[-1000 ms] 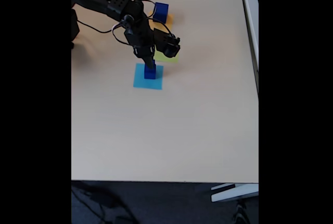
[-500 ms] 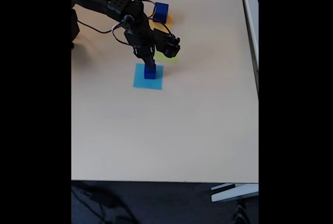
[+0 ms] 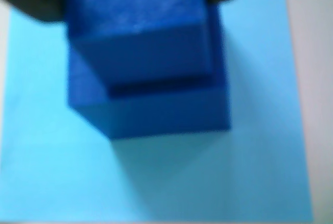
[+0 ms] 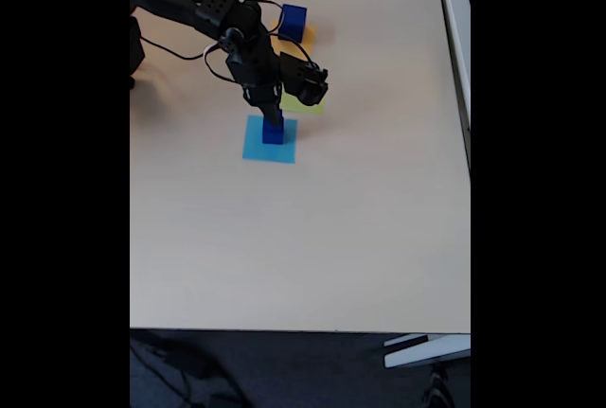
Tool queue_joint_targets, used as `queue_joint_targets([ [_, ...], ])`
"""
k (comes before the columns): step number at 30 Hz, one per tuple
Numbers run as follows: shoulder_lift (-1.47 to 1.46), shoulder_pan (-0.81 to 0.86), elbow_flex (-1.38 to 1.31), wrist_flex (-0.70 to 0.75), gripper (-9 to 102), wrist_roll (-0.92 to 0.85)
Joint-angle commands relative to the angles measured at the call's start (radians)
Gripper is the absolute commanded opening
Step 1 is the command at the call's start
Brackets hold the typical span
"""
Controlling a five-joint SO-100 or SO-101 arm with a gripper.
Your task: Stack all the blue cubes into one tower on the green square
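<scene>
Resting on the light blue square (image 3: 47,172), not the green square (image 4: 305,103), two stacked blue cubes (image 3: 156,104) are seen beneath the hand (image 4: 272,116), whose grip cannot be told.

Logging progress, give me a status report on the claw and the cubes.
Claw down on the small blue stack, grip state unclear. Stack sits on the light blue square, not the green square. Large blue cube apart on the orange-yellow square.

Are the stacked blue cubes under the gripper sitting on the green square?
No, in the fixed view the stacked blue cubes stand on the light blue square, while the green square lies apart beside them.
</scene>
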Motion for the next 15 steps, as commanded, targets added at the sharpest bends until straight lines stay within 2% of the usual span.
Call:
queue_joint_targets([
  [1,0.020,-0.011,-0.008,-0.015,13,0.012],
  [15,0.023,-0.014,0.003,-0.015,16,0.020],
])
